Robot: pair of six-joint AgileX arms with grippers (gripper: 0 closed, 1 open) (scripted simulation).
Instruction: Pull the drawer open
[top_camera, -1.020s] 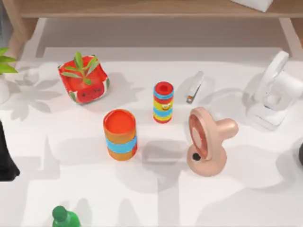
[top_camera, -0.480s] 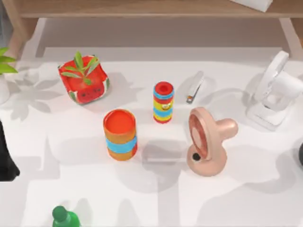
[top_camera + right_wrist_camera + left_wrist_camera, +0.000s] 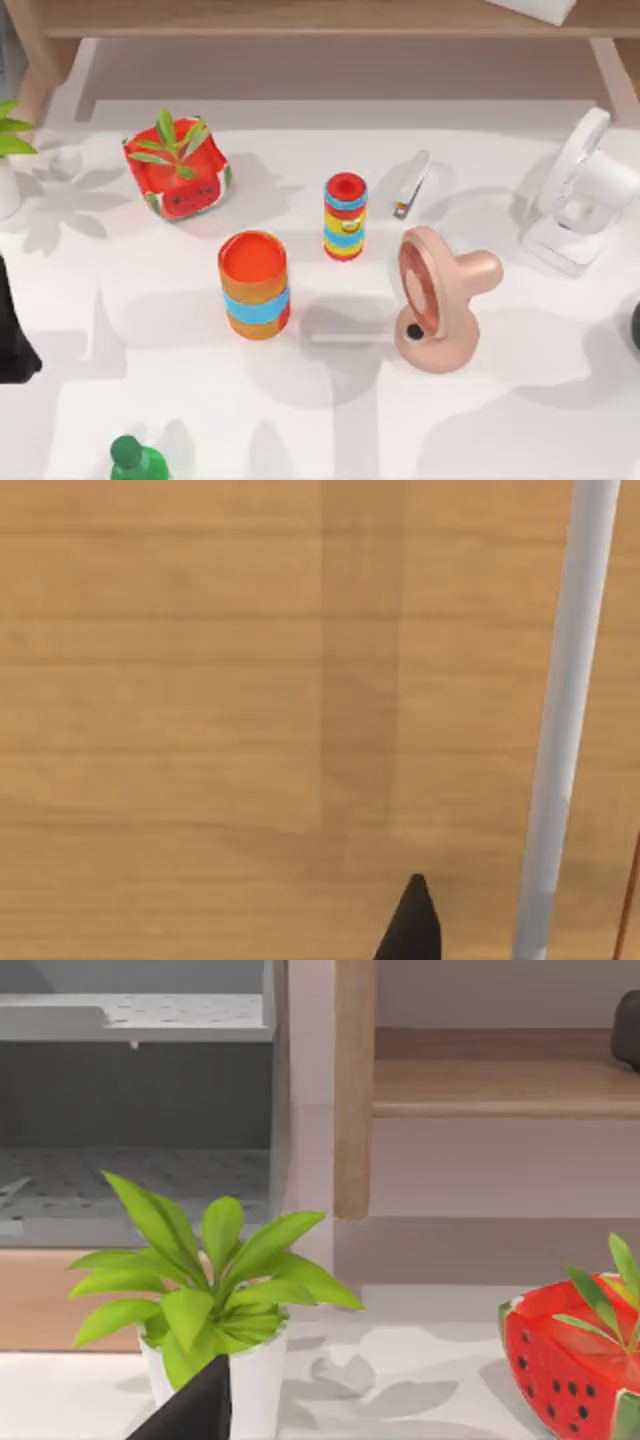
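Observation:
In the right wrist view, a light wooden panel (image 3: 250, 680) that looks like the drawer front is seen from close up. A pale grey bar handle (image 3: 562, 720) runs across it. A black tip of my right gripper (image 3: 412, 928) pokes in close to the panel, a short way from the bar and not touching it. In the top view my right arm (image 3: 635, 338) is a dark shape at the table's right edge. My left arm (image 3: 12, 330) is parked at the left edge, and a black part of its gripper (image 3: 195, 1410) points toward a potted plant.
On the white table stand a watermelon planter (image 3: 178, 168), an orange-and-blue cup (image 3: 254, 285), a striped can (image 3: 345, 216), a pink fan (image 3: 435, 298), a stapler (image 3: 411, 184), a white fan (image 3: 580, 190) and a green bottle (image 3: 132, 460). A wooden shelf (image 3: 320, 18) runs along the back.

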